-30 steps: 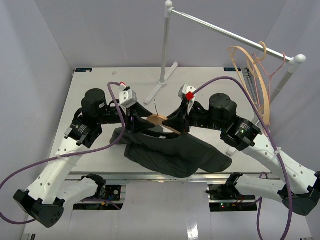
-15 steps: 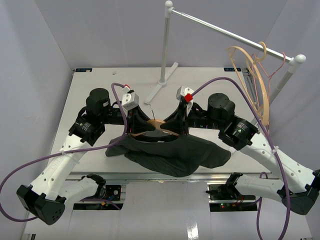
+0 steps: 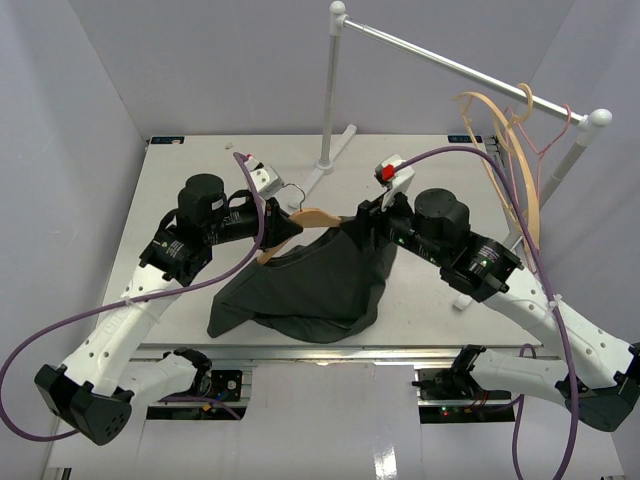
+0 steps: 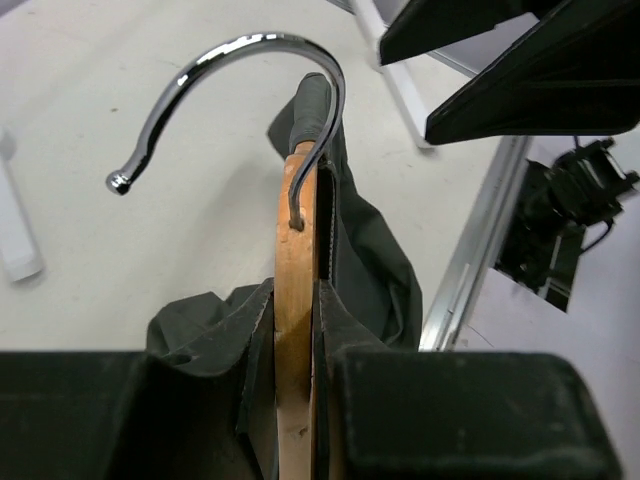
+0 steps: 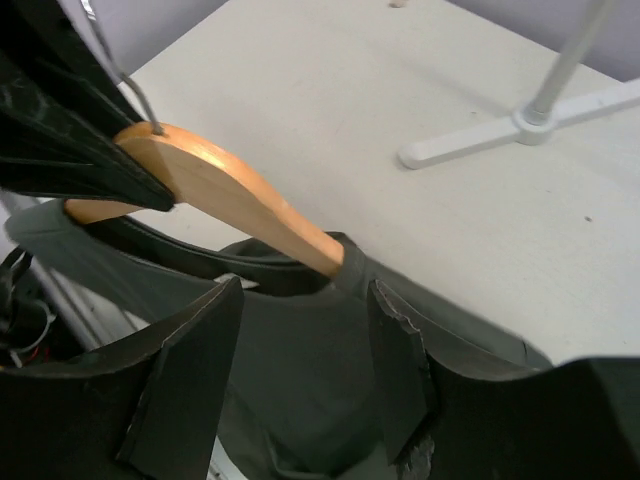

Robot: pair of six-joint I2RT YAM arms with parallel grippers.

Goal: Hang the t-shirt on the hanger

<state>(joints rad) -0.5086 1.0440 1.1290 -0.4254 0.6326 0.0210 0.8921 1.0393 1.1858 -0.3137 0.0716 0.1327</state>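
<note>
My left gripper (image 3: 282,228) is shut on the light wooden hanger (image 3: 316,215) near its neck and holds it off the table. In the left wrist view (image 4: 297,400) the jaws clamp the wood (image 4: 295,290), and the metal hook (image 4: 240,55) curves up beyond them. The dark grey-green t-shirt (image 3: 305,285) hangs from the hanger, its right shoulder over the hanger's right arm and its lower part resting on the table. My right gripper (image 3: 362,226) is open next to that shoulder. In the right wrist view (image 5: 305,370) its fingers straddle the shirt (image 5: 300,350) below the hanger arm (image 5: 245,210), holding nothing.
A white clothes rail (image 3: 450,65) stands at the back, its foot (image 3: 322,168) just behind the hanger. Spare tan hangers (image 3: 505,150) and a thin pink one (image 3: 548,140) hang at its right end. The table's front edge (image 3: 300,348) lies just below the shirt.
The left gripper has taken and turned the hanger upright with the shirt on it. The right gripper has let go and opened. The shirt has gathered inward from the right.
</note>
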